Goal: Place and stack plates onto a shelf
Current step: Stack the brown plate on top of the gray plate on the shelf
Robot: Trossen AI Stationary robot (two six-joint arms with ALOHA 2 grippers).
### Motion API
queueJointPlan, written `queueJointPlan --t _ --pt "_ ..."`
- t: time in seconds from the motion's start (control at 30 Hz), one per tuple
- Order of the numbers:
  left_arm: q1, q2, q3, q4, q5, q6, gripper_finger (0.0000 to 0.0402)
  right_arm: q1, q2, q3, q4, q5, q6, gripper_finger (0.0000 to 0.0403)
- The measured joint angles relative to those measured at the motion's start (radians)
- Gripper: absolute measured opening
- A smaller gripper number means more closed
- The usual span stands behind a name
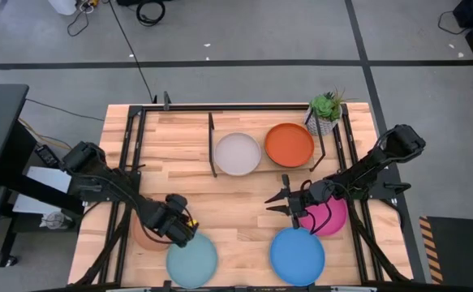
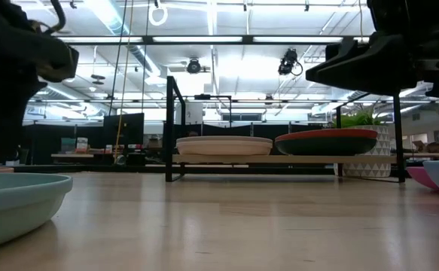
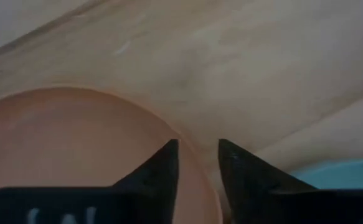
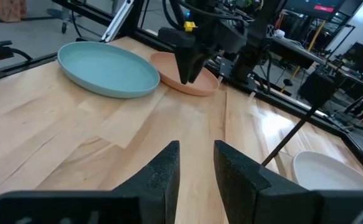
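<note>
Left gripper [image 1: 179, 229] near table's [image 1: 179, 138] front-left, fingers narrowly parted astride the peach plate's [image 3: 75, 149] rim. White plate [image 1: 238, 153] and orange plate [image 1: 290, 143] on shelf [image 1: 216, 146], back edge. Right gripper [image 1: 275, 201] mid-table, slightly open, empty.

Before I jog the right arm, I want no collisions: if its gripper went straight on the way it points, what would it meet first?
Probably the left gripper first, where it hangs at the peach plate. Depth is unclear.

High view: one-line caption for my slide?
Grey-white plate and orange plate on shelf; left gripper at peach plate, right gripper over table.
</note>
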Motion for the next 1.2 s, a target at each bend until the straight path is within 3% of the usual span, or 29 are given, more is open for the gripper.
queueJointPlan --t 0.13,0.27,0.5,0.77,1.0,1.2 --pt "0.002 0.0 -0.018 0.023 0.026 -0.021 0.0163 0.0 0.0 0.0 -0.005 0.0 0.004 0.0105" --pt "0.002 0.0 -0.044 0.048 0.051 -0.042 0.0165 0.0 0.0 0.0 -0.005 0.0 0.004 0.0105" --pt "0.018 0.009 -0.072 0.083 0.064 -0.027 0.0121 0.0 0.0 0.0 -0.005 0.0 0.004 0.0105" --pt "0.046 0.007 -0.072 0.08 0.055 0.019 0.0015 0.0 0.0 0.0 -0.005 0.0 0.004 0.0104" --pt "0.047 -0.002 -0.05 0.074 0.065 0.07 0.0015 0.0 0.0 0.0 -0.005 0.0 0.004 0.0104" --pt "0.07 -0.054 0.093 0.072 0.062 0.307 0.0013 0.0 0.0 0.0 -0.003 0.001 0.004 0.0104"
